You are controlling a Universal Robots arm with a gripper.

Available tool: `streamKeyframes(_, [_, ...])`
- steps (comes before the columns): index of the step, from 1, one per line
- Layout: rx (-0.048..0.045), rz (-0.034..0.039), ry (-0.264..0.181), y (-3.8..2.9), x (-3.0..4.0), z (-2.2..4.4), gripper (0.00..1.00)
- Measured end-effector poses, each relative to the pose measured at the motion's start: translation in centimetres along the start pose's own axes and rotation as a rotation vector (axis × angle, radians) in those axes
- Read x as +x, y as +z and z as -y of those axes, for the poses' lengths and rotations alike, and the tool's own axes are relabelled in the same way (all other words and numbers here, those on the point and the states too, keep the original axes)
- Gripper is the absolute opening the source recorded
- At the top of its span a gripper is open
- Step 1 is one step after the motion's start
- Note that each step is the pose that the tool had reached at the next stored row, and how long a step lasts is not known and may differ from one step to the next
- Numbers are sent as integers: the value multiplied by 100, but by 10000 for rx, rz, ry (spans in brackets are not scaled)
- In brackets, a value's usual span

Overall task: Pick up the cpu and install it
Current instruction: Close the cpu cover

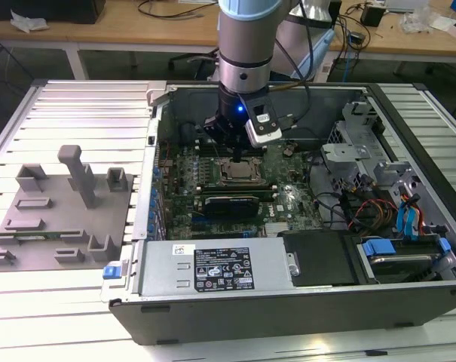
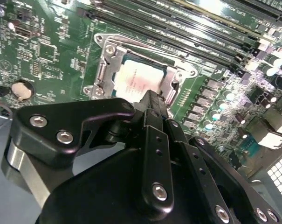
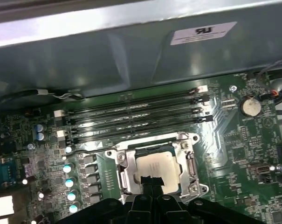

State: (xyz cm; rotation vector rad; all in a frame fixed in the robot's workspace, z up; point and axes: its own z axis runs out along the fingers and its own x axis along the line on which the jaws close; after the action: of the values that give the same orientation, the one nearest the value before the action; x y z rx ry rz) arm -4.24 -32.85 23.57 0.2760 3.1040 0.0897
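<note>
Cpu [image 1: 240, 173], a small thin square chip with a pale silver metal top. Exterior view: lying in the metal-framed socket [image 1: 225, 179], with the black claw [image 1: 229, 154] just above. Second wrist view: claw [image 2: 152, 95] tips together, gripping nothing, over the chip's near edge. First wrist view: likewise. Judged light, stiff, slick and fragile underneath; hold by opposite edges.
</note>
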Motion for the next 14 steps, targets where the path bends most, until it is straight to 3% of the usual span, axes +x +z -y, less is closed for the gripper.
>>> streamKeyframes(5, [2,0,-1,68,64,16,11])
streamKeyframes(7, [2,-1,-3,104,125,29,11])
streamKeyframes(8, [1,-1,-9,159,133,33,11])
streamKeyframes(10, [1,-4,-55,205,134,36,11])
streamKeyframes(14, [2,-14,-214,227,139,39,11])
